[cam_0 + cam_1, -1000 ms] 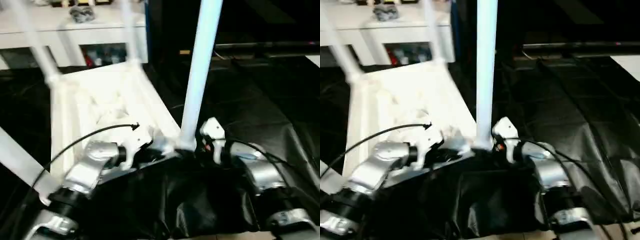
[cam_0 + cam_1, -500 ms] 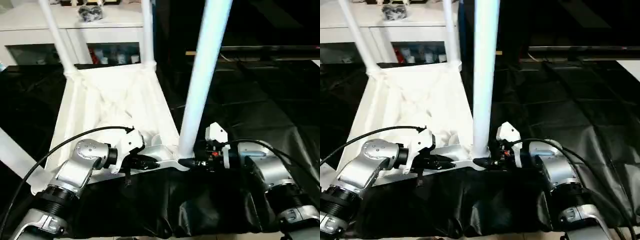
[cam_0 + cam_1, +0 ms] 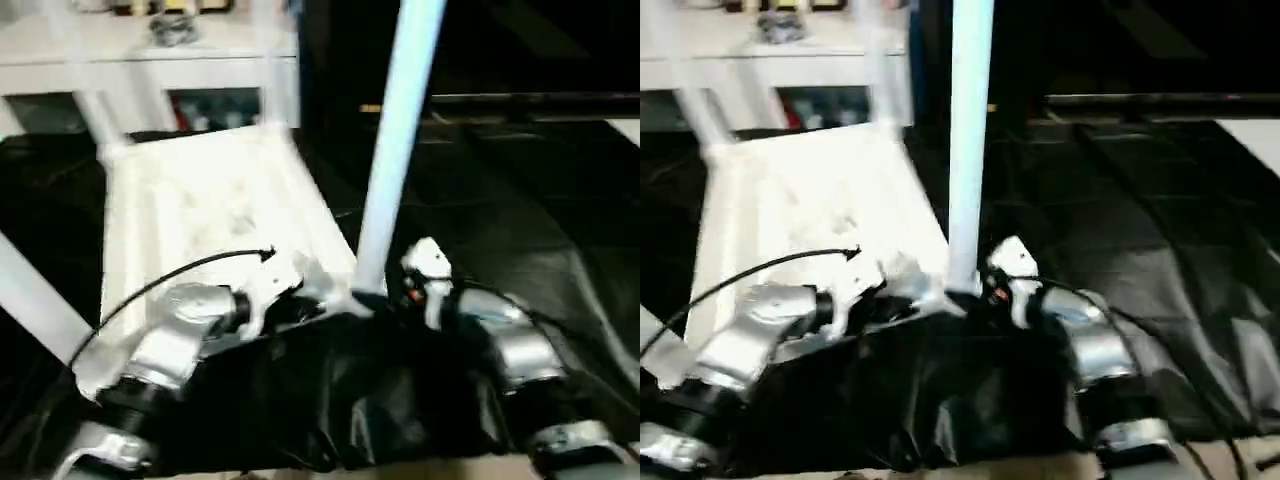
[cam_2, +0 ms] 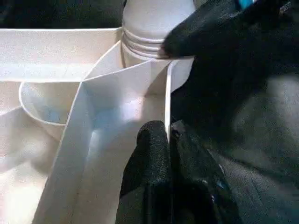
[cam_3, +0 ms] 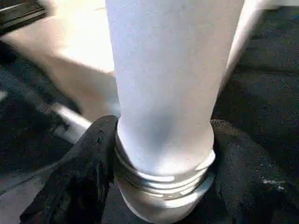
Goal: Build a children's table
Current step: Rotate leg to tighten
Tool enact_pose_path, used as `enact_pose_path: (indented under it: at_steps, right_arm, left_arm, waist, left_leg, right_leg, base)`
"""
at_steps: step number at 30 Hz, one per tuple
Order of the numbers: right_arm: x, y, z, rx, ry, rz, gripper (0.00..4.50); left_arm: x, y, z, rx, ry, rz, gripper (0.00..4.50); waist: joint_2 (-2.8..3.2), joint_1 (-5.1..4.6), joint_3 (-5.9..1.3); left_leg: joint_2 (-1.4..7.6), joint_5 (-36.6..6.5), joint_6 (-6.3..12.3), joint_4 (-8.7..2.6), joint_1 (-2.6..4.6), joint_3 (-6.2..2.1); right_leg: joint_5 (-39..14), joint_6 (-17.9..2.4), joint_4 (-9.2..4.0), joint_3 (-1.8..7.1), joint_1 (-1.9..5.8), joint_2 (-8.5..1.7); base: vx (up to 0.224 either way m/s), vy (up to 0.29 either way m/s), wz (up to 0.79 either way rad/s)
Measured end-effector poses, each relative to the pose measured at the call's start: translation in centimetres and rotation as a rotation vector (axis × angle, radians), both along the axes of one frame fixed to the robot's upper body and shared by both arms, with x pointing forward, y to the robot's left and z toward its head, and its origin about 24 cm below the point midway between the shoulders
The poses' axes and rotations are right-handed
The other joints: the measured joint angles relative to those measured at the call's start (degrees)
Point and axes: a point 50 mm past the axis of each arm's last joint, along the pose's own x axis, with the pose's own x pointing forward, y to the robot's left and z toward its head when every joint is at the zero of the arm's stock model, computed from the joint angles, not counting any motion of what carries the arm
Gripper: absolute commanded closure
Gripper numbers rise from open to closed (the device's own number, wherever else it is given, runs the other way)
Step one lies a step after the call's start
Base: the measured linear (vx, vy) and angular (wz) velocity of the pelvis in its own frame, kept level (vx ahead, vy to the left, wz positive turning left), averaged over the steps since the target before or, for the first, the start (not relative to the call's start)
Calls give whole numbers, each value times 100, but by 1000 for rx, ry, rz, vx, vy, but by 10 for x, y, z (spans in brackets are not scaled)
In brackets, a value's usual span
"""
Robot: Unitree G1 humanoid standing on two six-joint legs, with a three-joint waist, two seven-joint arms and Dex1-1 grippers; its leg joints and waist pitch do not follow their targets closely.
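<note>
The tabletop (image 3: 200,215) lies upside down on black sheeting (image 3: 520,230), ribbed underside up, in the left half of the scene. A leg (image 3: 392,150) stands upright in its near right corner socket (image 5: 163,191), threads showing just above the socket. Two more legs rise from the far corners (image 3: 85,110) (image 3: 268,70), and a fourth (image 3: 35,300) slants off at the near left. The right gripper (image 5: 161,158) grasps the base of the near right leg, one black finger (image 5: 79,168) on each side of it. The left gripper (image 4: 169,140) is clenched on a thin wall of the tabletop beside that socket, pinching it between its fingers (image 4: 149,154). Beyond the tabletop, far left, stands a white cabinet (image 3: 150,60) with glass doors.
</note>
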Motion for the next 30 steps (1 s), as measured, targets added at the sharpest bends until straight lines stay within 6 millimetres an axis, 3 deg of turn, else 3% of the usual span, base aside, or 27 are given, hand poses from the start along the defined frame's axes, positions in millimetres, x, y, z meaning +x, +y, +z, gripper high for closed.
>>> enact_pose_path:
  at_steps: [3, 8, 10, 13, 16, 20, 25, 30]
  right_arm:
    - [7, 14, -3, 28, -12, -188, 176]
    - [11, 23, -3, 21, -31, -284, 176]
    - [11, 22, -2, 35, -36, -278, 106]
    - [9, 17, -1, 40, -34, -209, 100]
    - [8, 10, 1, 16, -38, -120, 63]
    - [3, 3, 3, -23, -31, 35, 63]
    - [-3, -9, 7, -55, -13, 217, 63]
    - [-9, -17, 12, -88, 10, 370, 63]
  left_arm:
    - [5, -11, -1, -4, -25, 86, 450]
    - [7, -17, -2, 3, -53, 136, 450]
    - [7, -17, -1, 1, -55, 130, 450]
    - [5, -15, 0, -1, -54, 111, 450]
    - [3, -10, 2, -2, -44, 75, 450]
    - [-4, 1, 3, -10, -23, -1, 450]
    - [-10, 9, 4, -14, 6, -109, 450]
    - [-14, 18, 6, -9, 39, -187, 450]
  waist:
    - [5, -100, -3]
    - [10, -120, -7]
    - [11, -116, -7]
    - [11, -114, -7]
    - [9, -101, -6]
    - [9, -74, -6]
    - [6, 29, -4]
    - [-34, 96, 6]
  left_leg:
    - [-3, 0, 0, 0, 1, -4]
    - [-4, 0, -1, 0, 1, -8]
    - [-5, 0, -1, -1, -2, -8]
    - [-4, 0, 0, -1, -4, -7]
    - [-2, 0, 0, -4, -4, -7]
    - [-1, 0, 0, -10, -5, -7]
    - [-1, 0, 0, -7, -15, 2]
    - [0, 0, 0, -3, -19, 6]
  right_leg:
    - [0, 0, -2, -1, -2, 0]
    - [0, 0, -3, -1, -3, 0]
    - [0, 0, -4, -1, -5, 0]
    - [0, 0, -3, -1, -6, 0]
    - [1, -1, 0, -2, -8, 0]
    - [5, -8, 3, -4, -10, 1]
    - [5, -11, 1, 4, -8, 0]
    - [6, -12, 4, 8, -6, -1]
  base:
    - [0, 0, 0]
    - [0, 0, 0]
    - [0, 0, 0]
    - [0, 0, 0]
    - [0, 0, 0]
    - [0, 0, 0]
    - [0, 0, 0]
    - [0, 0, 0]
